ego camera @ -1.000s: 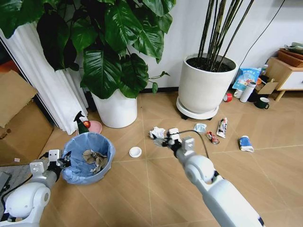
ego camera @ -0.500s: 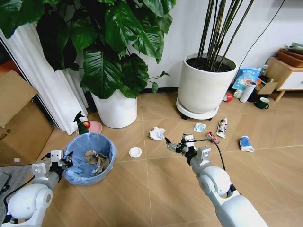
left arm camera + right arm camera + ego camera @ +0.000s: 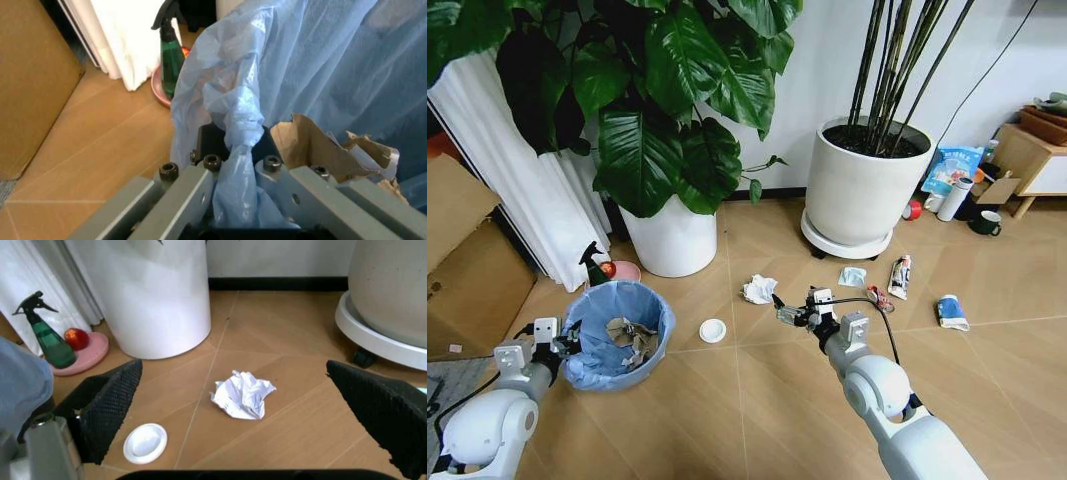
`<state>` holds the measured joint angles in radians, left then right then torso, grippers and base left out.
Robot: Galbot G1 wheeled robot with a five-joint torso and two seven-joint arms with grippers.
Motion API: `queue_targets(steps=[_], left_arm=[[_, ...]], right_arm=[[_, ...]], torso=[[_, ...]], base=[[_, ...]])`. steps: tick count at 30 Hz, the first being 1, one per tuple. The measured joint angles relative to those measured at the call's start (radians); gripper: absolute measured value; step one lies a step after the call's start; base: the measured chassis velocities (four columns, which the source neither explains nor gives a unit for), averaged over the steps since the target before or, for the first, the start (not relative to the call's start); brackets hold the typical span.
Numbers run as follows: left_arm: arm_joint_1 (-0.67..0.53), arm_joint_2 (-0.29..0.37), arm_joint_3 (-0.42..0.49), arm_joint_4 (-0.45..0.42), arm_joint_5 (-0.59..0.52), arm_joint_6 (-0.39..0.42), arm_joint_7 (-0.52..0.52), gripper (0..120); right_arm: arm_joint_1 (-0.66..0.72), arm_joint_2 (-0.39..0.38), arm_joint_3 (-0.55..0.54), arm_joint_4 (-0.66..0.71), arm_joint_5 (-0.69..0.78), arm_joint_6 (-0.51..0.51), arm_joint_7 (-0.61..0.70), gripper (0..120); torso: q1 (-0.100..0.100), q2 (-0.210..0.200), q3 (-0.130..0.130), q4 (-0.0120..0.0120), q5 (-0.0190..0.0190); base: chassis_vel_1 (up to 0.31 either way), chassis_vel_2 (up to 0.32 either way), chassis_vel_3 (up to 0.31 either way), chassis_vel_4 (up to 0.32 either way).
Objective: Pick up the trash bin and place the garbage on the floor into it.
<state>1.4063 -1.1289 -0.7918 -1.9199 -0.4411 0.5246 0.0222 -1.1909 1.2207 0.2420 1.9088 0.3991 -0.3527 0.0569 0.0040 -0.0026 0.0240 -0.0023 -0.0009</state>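
Note:
The trash bin (image 3: pixel 617 335), lined with a light blue bag, holds brown and white scraps at my left. My left gripper (image 3: pixel 552 340) is shut on its rim, the bag (image 3: pixel 233 150) pinched between the fingers (image 3: pixel 183 200). My right gripper (image 3: pixel 792 312) is open above the floor (image 3: pixel 757 400), just short of the crumpled white paper (image 3: pixel 759 289). In the right wrist view the paper (image 3: pixel 241 395) lies beyond the spread black pads (image 3: pixel 107 407). The white disc (image 3: pixel 713 330) lies between bin and gripper. The mask (image 3: pixel 852 276), tube (image 3: pixel 899 276), red wrapper (image 3: pixel 879 297) and blue-white wrapper (image 3: pixel 950 311) lie to the right.
Two big white plant pots (image 3: pixel 672 238) (image 3: pixel 859 190) stand behind the litter. A green spray bottle (image 3: pixel 593 265) and pink dish sit behind the bin. A cardboard box (image 3: pixel 467 260) and white curtain flank my left. A bottle, mug (image 3: pixel 983 222) and wooden cabinet are at the back right.
My right gripper has drawn back from beside the crumpled paper, toward me and slightly right; the paper stays on the floor. The left gripper still holds the bin.

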Motion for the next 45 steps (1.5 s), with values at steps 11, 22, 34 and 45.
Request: queue_targets(steps=[11, 22, 34, 45], left_arm=[[-0.001, 0.0, 0.003, 0.004, 0.0, -0.002, 0.002, 0], [-0.003, 0.0, 0.003, 0.006, 0.001, -0.003, 0.002, 0], [0.004, -0.01, -0.009, 0.01, 0.004, -0.006, 0.002, 0], [0.037, -0.03, -0.043, -0.006, 0.007, -0.019, 0.009, 0]], right_arm=[[0.004, 0.004, -0.006, -0.008, -0.003, 0.001, -0.001, 100], [0.011, -0.001, -0.011, -0.02, -0.006, 0.008, -0.006, 100], [0.01, -0.007, -0.027, -0.029, -0.011, 0.009, -0.012, 100], [0.143, -0.137, -0.216, -0.244, 0.044, 0.072, -0.099, 100]], torso=[[0.0, 0.0, 0.0, 0.0, 0.0], [0.0, 0.0, 0.0, 0.0001, 0.0001], [0.0, 0.0, 0.0, 0.0, 0.0], [0.0, 0.0, 0.0, -0.0001, 0.0001]], base=[[-0.061, 0.064, 0.059, -0.069], [-0.067, 0.071, 0.074, -0.068], [-0.071, 0.063, 0.073, -0.074], [-0.019, 0.018, 0.018, -0.02]])
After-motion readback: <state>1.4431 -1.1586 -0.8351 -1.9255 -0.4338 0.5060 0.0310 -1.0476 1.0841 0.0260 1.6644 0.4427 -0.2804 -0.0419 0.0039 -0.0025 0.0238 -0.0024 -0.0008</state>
